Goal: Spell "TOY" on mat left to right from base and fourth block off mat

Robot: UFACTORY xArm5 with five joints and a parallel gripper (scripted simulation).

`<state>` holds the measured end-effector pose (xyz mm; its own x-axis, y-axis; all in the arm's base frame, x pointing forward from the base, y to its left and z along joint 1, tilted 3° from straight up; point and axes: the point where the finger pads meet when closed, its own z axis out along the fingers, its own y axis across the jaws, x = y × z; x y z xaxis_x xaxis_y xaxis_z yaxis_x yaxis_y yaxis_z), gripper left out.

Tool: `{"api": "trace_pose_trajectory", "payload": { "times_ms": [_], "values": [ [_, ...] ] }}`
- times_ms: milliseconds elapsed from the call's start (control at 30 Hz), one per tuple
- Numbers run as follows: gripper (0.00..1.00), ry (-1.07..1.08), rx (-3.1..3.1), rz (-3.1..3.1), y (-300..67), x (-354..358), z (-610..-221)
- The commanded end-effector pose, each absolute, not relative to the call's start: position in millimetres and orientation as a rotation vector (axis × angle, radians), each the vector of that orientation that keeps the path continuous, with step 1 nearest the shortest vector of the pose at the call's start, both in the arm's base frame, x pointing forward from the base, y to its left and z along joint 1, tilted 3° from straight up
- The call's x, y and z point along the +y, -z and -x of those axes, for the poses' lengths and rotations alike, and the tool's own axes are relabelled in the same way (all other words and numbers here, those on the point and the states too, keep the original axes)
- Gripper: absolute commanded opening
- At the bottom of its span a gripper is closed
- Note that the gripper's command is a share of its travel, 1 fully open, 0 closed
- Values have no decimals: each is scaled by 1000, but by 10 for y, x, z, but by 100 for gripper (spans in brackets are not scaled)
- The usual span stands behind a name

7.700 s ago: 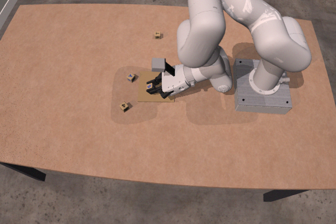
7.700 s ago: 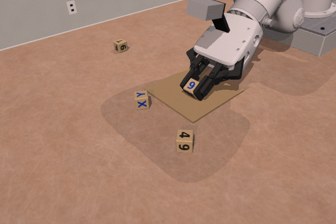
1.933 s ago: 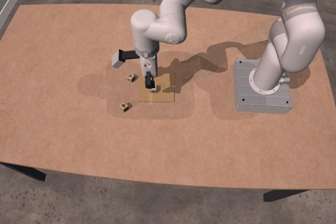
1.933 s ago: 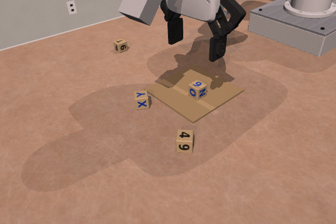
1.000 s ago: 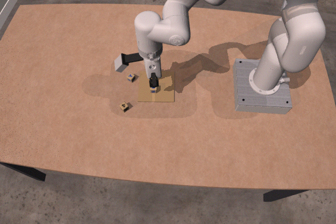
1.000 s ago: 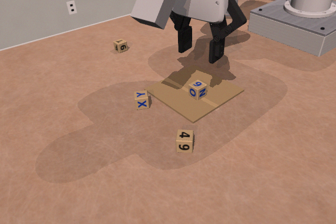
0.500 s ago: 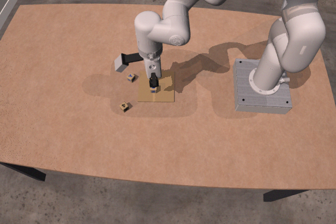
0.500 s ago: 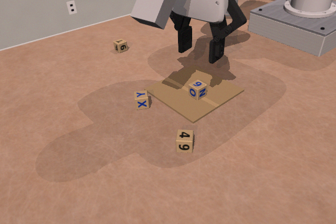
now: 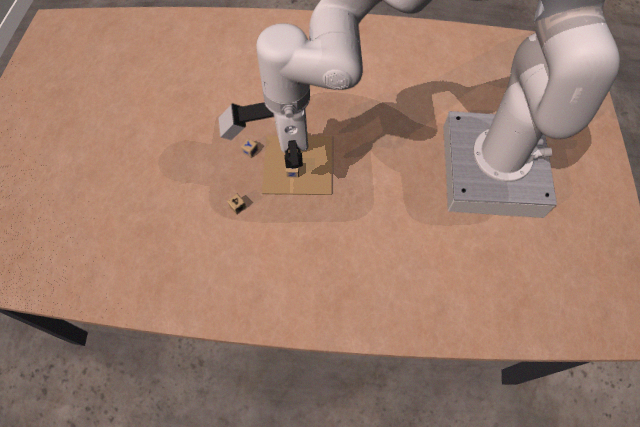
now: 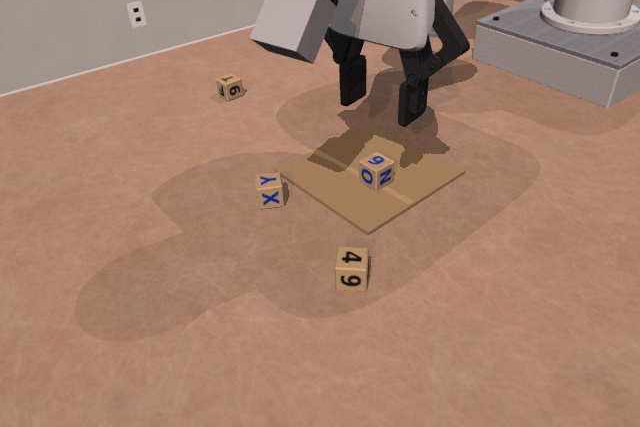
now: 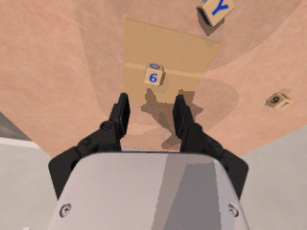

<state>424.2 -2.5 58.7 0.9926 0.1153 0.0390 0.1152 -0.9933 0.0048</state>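
Block O (image 9: 293, 172) (image 10: 376, 171) (image 11: 153, 76) is sitting on the mat (image 9: 315, 185) (image 10: 368, 219) (image 11: 144, 45), but with the 6 up and the O on a side, so it probably needs a quarter roll. The gripper (image 9: 293, 164) (image 10: 379, 111) (image 11: 152, 103) hangs above it, fingers spread, nothing between them. Best bet imo: centre the pads over two opposite sides, go straight down without scraping the mat, squeeze gently, then lift before turning. A crooked pinch could easily twist it. The Y block (image 9: 249, 147) (image 10: 269, 192) (image 11: 217, 11) waits just off the mat, so watch the clearance there.
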Motion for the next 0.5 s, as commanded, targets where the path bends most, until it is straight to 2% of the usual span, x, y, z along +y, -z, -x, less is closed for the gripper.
{"api": "trace_pose_trajectory", "payload": {
  "times_ms": [0, 467],
  "values": [
    [63, -68, 181, -3133, -581, -24, -4258],
    [63, -68, 181, -3133, -395, -26, -4264]
  ]
}}
